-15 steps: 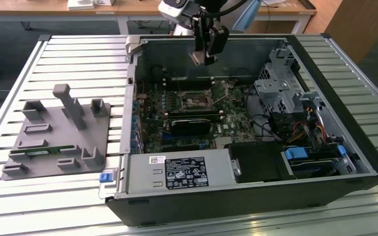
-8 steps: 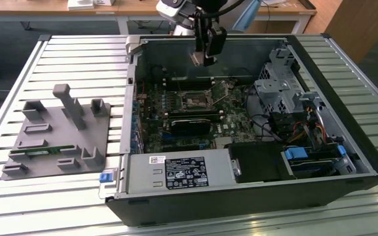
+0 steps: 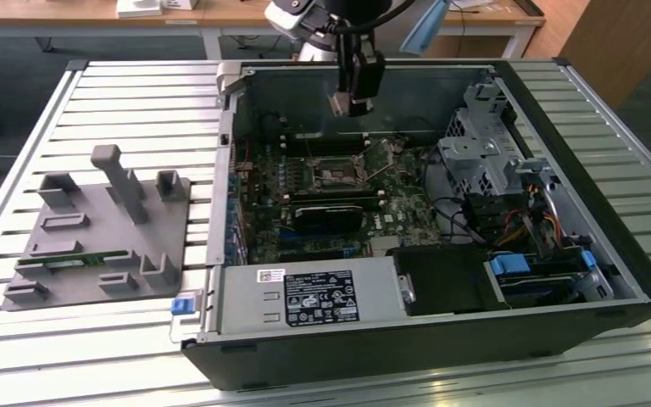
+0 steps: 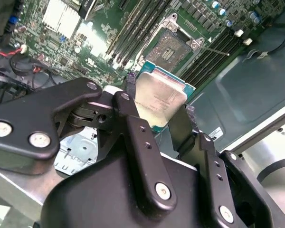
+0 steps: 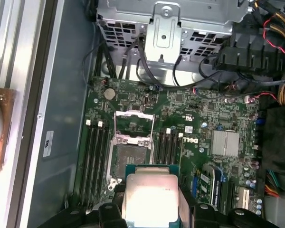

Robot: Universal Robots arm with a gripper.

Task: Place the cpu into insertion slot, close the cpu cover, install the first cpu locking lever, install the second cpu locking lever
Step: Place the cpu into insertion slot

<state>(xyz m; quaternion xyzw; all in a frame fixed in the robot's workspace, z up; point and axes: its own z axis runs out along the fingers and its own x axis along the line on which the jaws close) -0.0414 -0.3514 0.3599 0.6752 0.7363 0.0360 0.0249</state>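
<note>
Two jaws clamp the cpu (image 4: 159, 102) edgewise, silver top facing the wrist.

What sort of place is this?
Probably a robotics lab bench: an open computer case on a slatted metal table, a grey parts fixture beside it, desks behind, the gripper holding the cpu.

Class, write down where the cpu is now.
In both wrist views, the cpu is held in the gripper above the motherboard, near the empty insertion slot.
</note>
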